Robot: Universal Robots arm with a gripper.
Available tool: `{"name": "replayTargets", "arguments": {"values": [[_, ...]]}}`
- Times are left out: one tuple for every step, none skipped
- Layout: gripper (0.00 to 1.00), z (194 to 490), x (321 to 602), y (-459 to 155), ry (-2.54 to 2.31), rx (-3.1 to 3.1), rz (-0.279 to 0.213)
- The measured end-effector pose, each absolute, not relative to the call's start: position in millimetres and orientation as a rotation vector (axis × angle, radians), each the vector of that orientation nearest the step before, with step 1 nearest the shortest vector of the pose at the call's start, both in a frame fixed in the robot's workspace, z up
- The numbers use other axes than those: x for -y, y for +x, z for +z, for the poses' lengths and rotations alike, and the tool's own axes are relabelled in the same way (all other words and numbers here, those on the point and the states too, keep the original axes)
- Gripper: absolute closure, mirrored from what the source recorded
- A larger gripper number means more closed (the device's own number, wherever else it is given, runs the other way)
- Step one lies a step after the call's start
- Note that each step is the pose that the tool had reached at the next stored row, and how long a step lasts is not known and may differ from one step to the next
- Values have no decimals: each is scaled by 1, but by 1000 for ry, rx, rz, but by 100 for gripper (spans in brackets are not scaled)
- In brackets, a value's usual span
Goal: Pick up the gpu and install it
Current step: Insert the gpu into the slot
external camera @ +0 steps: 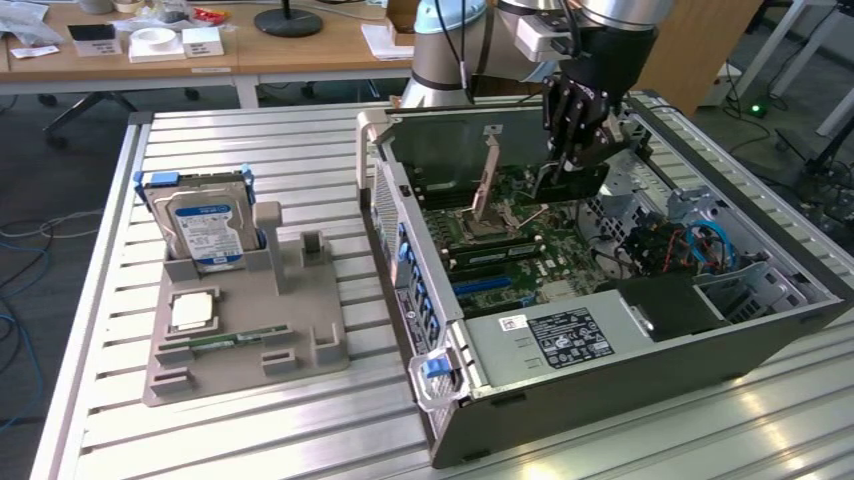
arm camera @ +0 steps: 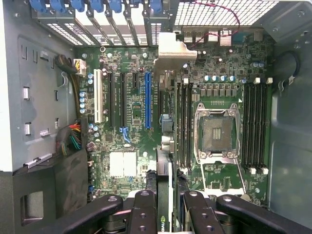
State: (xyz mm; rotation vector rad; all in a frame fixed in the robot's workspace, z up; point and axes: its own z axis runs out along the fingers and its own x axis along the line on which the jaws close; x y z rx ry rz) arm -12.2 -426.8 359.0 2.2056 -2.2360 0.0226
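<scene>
Above motherboard (arm camera: 127, 141), gpu (arm camera: 164, 170) edge-on between cropped jaws

Lab: aluminium workbench (external camera: 267, 440), cluttered desks (external camera: 320, 55)

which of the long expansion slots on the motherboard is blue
The slot at the row's end nearest the CPU socket; the others are black, and the farthest is white.

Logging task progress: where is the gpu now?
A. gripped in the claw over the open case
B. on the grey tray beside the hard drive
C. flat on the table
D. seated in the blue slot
A: the claw grips the gpu above the motherboard; blue slot bare.
</scene>
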Motion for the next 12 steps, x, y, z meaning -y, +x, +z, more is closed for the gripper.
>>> {"name": "replayTargets", "arguments": {"values": [[74, 359, 427, -12, 2206, 2236, 23], [74, 358, 427, -12, 2206, 2236, 22], [74, 358, 427, -12, 2206, 2236, 22], [74, 358, 427, -12, 2206, 2236, 23], [74, 357, 427, -13, 2206, 2236, 23], [74, 357, 427, -13, 2206, 2236, 23], [74, 356, 427, -13, 2206, 2236, 23], [74, 356, 427, -13, 2206, 2236, 23], [74, 356, 427, -13, 2206, 2236, 23], [74, 356, 428, -13, 2206, 2236, 23], [74, 355, 429, -13, 2206, 2236, 23], [74, 355, 429, -13, 2206, 2236, 23]]}}
